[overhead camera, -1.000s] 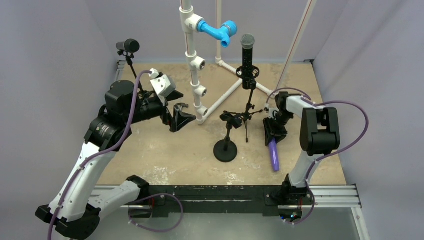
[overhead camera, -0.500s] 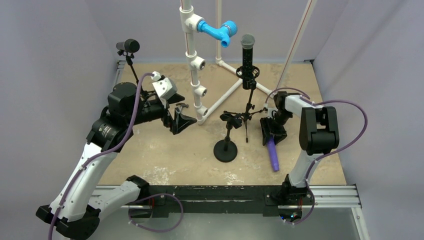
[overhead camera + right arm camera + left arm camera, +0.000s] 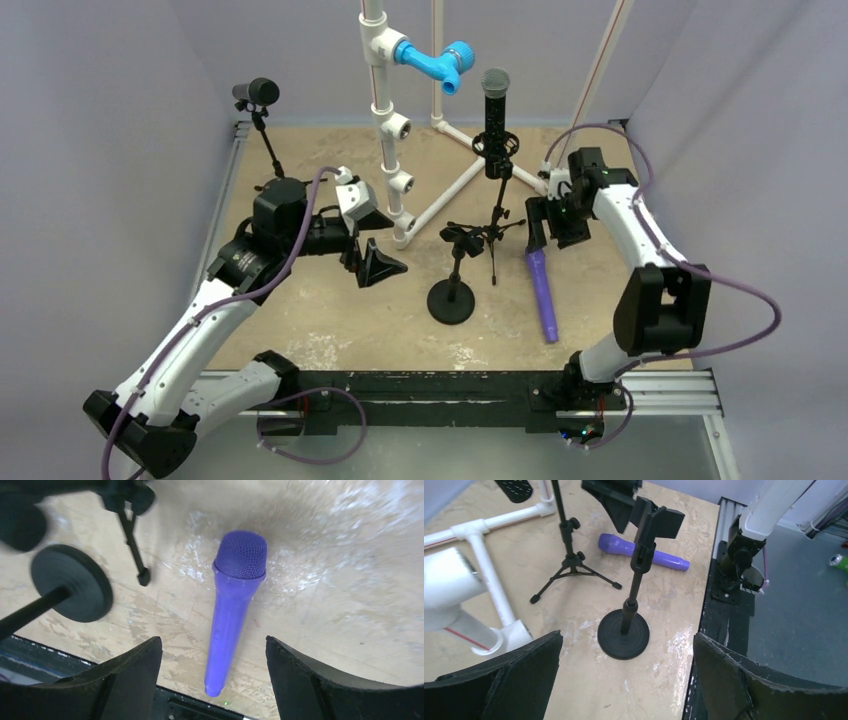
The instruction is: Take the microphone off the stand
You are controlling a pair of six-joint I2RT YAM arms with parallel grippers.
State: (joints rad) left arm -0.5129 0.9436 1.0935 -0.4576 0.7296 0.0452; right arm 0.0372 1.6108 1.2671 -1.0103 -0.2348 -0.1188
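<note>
Mic off the stand, both your grippers holding nothing.

Your purple microphone [image 3: 541, 295] lies flat on the table [image 3: 320, 310] just right of the round-base stand [image 3: 452, 285], apart from it, mesh head toward the back, tail toward the near edge. Your right gripper [image 3: 552, 232] hangs right of the stand and further back, above the mic's head end, jaws spread and not touching it. Your left gripper [image 3: 368, 264] sits left of the stand, jaws wide apart, pointed at it, well short of contact. A tripod stand [image 3: 495, 225] is right behind the round-base stand.
</note>
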